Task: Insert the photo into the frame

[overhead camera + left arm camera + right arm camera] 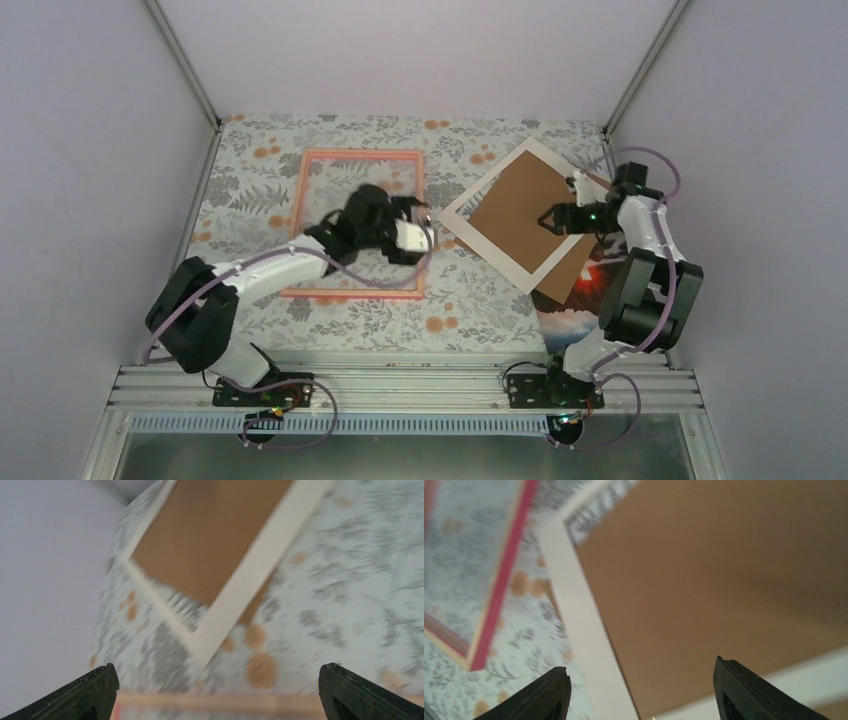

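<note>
Photo (572, 312) sits at the near right corner of the worktop (460, 320). Only a strip shows, red glow and misty water; the rest is under the brown backing board (515, 205) and the right arm's forearm. White mat (497, 252) lies on top of the board, both turned diagonal to the table edges. Frame (360, 152) lies flat left of centre, long axis running near edge to far edge, just beside the mat's left corner, not touching as far as I can see. Right gripper (550, 218) hovers over the board, jaws spread wide, holding nothing. The photo lies on its near side, back toward that arm's own base. Left gripper (420, 210) is over the frame's right rail, also wide open and empty, with the whole stack between it and the photo. My read: the right arm is clearly nearer, and the print has to come out from under the board, then go left. Can't tell the photo's long axis with so little exposed; it's probably angled like the board. Neither wrist view shows the print, and both are motion-blurred. The left arm hides the frame's middle, so the pane is hard to judge.
</note>
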You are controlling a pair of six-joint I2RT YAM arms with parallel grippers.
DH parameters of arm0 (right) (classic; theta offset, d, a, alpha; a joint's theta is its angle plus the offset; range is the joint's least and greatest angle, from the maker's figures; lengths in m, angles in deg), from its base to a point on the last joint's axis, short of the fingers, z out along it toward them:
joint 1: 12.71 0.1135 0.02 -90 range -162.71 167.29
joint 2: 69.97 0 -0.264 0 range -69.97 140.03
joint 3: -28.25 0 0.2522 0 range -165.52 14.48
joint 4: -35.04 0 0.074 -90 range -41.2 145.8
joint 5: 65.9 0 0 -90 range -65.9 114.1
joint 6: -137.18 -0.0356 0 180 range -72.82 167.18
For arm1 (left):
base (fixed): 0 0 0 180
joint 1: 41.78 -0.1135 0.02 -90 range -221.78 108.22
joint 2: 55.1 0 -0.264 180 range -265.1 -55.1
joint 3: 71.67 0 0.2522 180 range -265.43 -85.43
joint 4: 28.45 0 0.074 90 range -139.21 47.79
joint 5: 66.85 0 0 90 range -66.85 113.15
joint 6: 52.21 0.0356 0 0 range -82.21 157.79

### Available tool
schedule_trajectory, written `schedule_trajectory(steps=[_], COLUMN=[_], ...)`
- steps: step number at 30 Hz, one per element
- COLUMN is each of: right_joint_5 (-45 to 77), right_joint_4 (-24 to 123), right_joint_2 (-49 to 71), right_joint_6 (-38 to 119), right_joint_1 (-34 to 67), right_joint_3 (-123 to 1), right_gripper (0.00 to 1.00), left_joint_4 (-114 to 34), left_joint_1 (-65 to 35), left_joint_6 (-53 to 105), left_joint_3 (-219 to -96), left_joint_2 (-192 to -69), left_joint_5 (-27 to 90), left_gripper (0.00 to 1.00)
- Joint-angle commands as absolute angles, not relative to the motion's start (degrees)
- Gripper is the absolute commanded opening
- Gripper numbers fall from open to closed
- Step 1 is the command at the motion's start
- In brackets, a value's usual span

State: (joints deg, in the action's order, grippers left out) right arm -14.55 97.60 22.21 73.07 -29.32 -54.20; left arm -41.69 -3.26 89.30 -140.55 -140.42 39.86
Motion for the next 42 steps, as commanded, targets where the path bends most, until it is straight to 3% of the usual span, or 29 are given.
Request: schedule_trajectory(steps=[1, 10, 28, 34, 42], right_joint_5=[-8.1, -7.8, -4.0, -2.9, -2.5], right_joint_4=[102.4, 99.5, 94.8, 94.7, 94.8], right_joint_2=[21.3, 29.8, 41.4, 40.4, 39.5], right_joint_6=[79.6, 76.7, 76.6, 77.3, 77.6], right_joint_1=[-34.9, -37.8, -37.8, -37.8, -37.7], right_joint_3=[-51.2, -48.9, -43.9, -42.8, -42.3], right_gripper=[0.7, 0.63, 0.6, 0.6, 0.59], left_joint_4=[-26.2, -15.3, -16.0, -11.1, -7.2], left_joint_1=[4.7, 14.9, 20.0, 20.6, 20.8], left_joint_6=[101.2, 109.4, 117.1, 117.8, 113.3], left_joint_3=[-136.6, -143.0, -159.0, -159.6, -158.6], left_joint_2=[-143.8, -162.0, -183.3, -185.6, -181.9], left_joint_5=[39.4, 36.7, 28.1, 26.1, 29.5], left_gripper=[1.0, 1.0, 0.93, 0.78, 0.45])
